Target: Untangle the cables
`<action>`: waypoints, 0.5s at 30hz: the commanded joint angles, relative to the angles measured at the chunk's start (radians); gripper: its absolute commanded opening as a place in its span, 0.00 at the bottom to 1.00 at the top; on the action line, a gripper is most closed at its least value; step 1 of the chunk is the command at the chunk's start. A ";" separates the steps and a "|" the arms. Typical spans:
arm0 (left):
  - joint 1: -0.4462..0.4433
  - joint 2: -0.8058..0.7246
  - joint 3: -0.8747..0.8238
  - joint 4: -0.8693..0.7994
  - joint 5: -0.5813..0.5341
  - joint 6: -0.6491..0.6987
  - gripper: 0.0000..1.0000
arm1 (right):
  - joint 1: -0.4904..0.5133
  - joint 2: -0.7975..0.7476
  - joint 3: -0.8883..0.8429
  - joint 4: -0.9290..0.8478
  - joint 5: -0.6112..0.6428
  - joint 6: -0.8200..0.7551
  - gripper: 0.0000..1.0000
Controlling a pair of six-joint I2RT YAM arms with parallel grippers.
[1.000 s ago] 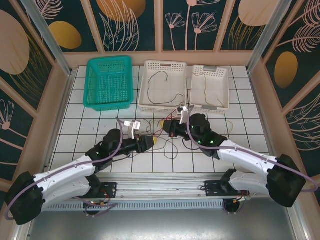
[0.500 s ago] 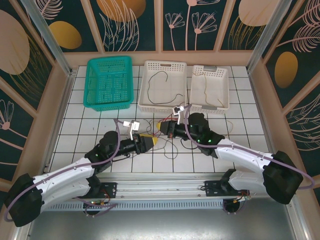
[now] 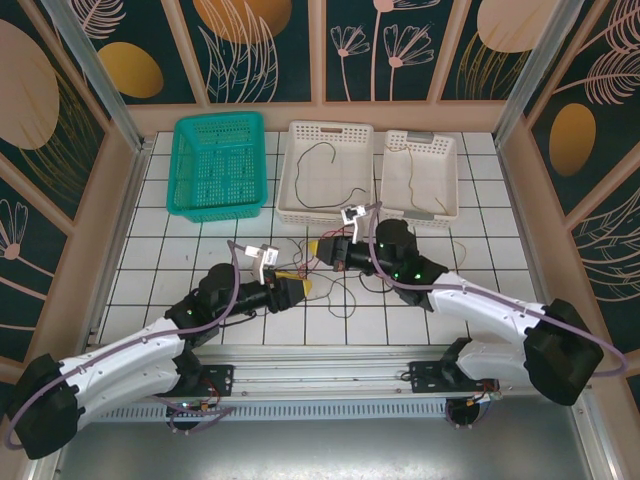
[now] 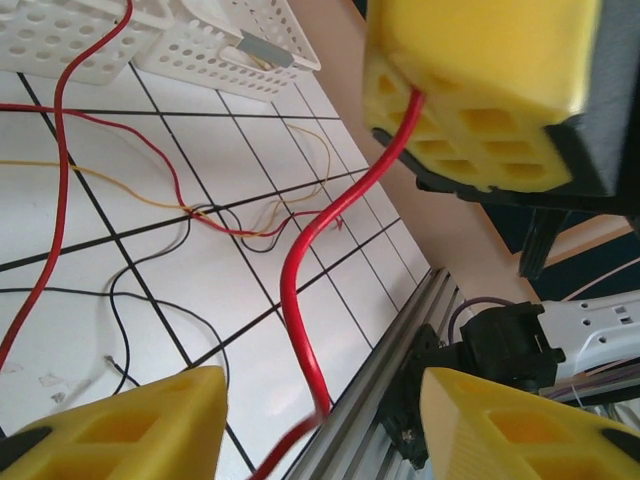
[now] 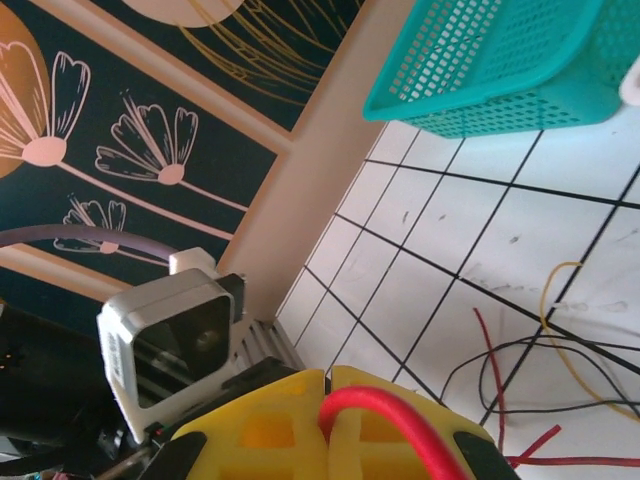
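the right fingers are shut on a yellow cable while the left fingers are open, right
Not quite. The right fingers are shut on a red cable, not a yellow one: the right wrist view shows it pinched between them. The left fingers are open, as you say.

The red cable [image 4: 287, 290] runs off the left wrist view's lower edge between the left gripper's [image 4: 320, 395] cropped fingers [image 4: 130, 425]. From above, the cables [image 3: 345, 290] between the arms are too thin to trace.
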 commanded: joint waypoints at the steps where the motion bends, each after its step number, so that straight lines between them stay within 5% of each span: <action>1: -0.004 0.009 0.025 0.050 0.008 0.014 0.46 | 0.022 0.024 0.042 0.027 -0.044 -0.016 0.00; 10: -0.004 -0.030 0.028 0.014 -0.043 0.024 0.00 | 0.022 0.075 0.059 0.017 -0.064 -0.015 0.00; 13: -0.004 -0.072 0.039 -0.042 -0.109 0.029 0.00 | 0.018 0.061 0.060 -0.008 -0.035 -0.030 0.00; 15: -0.004 -0.107 0.060 -0.110 -0.177 0.034 0.00 | 0.011 0.035 0.053 -0.030 -0.004 -0.041 0.10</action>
